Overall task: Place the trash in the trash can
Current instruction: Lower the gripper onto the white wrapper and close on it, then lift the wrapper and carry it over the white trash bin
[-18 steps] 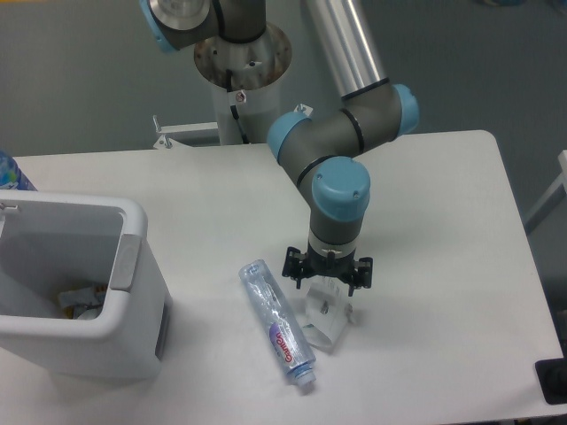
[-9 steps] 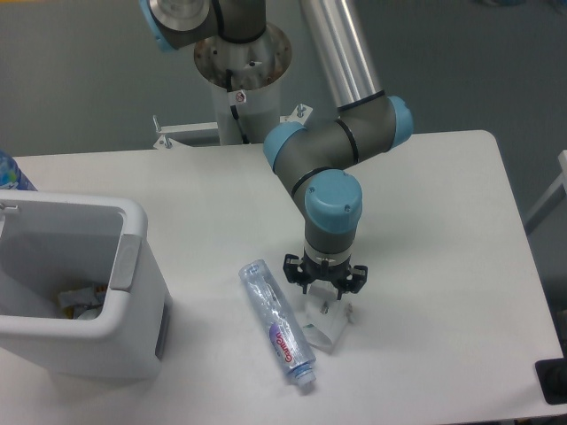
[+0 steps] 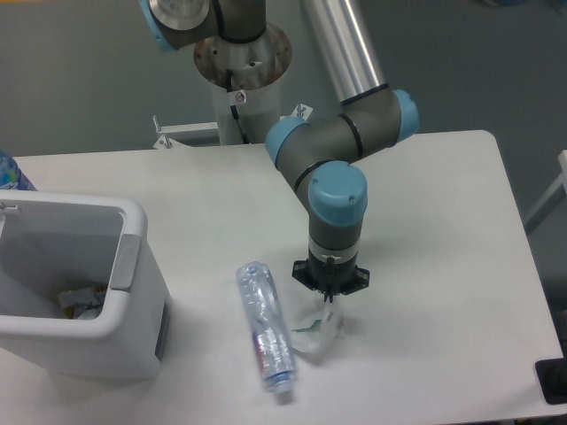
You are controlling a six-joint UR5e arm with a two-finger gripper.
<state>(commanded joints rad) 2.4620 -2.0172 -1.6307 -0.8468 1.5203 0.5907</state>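
Pinching clear pouch [image 3: 316, 329] between closed fingers [image 3: 330, 307], just beside water bottle [image 3: 264, 327].

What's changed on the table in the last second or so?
The gripper narrowed and pressed down onto the pouch, which crumpled and shifted toward the bottle. The bottle rolled, hiding its label, and its cap end swung left. Whether the pouch is actually gripped is unclear. The trash can stayed put.
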